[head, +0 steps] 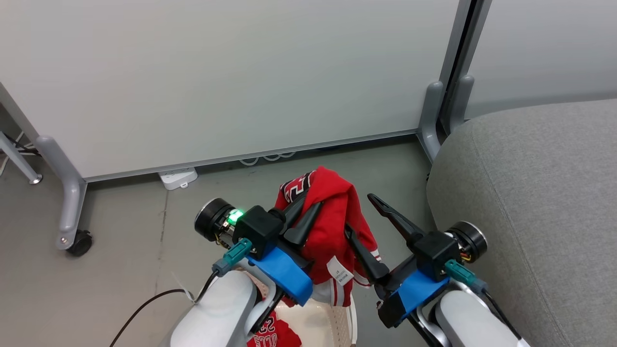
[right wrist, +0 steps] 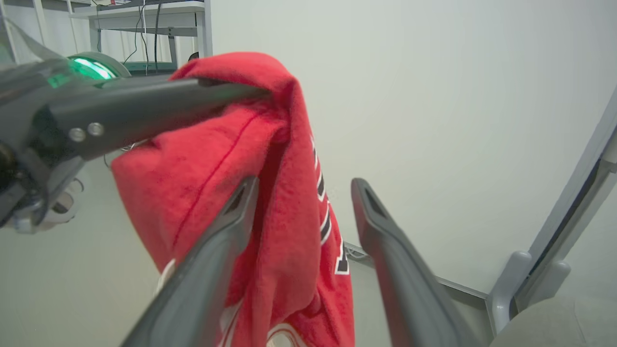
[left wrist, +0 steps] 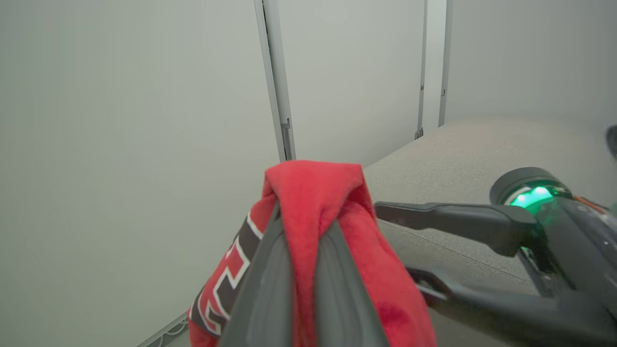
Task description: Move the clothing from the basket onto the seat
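Note:
A red garment [head: 332,217] of the clothing, with white-edged black lettering, hangs bunched from my left gripper [head: 300,212], which is shut on its top fold above the basket [head: 337,320]. My left wrist view has both fingers [left wrist: 270,279] pinching the red cloth [left wrist: 313,193]. More red clothing [head: 270,335] lies in the cream perforated basket. My right gripper [head: 359,213] stands open just right of the hanging garment; in its wrist view the garment [right wrist: 217,159] hangs in front of its spread fingers [right wrist: 385,250]. The grey seat [head: 530,193] lies to the right.
White partition panels [head: 217,72] on grey legs stand behind, one leg with a caster [head: 79,243]. A white power strip [head: 178,177] lies on the floor at the panel's foot. A dark cable [head: 144,303] runs at lower left. A desk [right wrist: 144,9] stands beyond.

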Controlling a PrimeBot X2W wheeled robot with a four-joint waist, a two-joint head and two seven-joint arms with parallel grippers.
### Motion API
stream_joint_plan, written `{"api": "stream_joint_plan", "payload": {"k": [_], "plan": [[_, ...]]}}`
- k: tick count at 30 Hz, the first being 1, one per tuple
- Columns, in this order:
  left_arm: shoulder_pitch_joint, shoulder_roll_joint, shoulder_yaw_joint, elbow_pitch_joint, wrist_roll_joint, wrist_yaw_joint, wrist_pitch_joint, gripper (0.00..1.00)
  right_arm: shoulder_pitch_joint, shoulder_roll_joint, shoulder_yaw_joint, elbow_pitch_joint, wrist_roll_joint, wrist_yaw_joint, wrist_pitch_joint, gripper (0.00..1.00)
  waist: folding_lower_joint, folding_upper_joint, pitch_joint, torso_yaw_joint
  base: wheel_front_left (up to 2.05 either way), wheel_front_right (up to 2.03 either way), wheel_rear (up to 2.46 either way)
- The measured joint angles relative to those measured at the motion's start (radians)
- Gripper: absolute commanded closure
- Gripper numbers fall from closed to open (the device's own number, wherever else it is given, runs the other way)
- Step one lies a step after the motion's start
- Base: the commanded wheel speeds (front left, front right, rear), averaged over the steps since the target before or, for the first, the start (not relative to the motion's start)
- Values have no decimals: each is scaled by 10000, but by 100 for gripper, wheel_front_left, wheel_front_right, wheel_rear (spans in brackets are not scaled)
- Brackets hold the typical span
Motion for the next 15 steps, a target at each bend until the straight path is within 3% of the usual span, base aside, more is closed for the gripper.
{"api": "stream_joint_plan", "payload": {"k": [13,14,15], "plan": [[-337,-58,-445,-215,-63,-2,0,100,-1523,169,708,2192,-19,0,-2,0,0,0,493,272,0,0,0],[-352,-59,-466,-226,-63,-2,0,100,-1582,194,702,2334,0,0,0,64,0,0,513,279,0,0,0],[-359,-63,-491,-234,-67,-2,0,100,-1633,213,732,2458,40,0,0,100,0,0,531,285,0,0,0]]}}
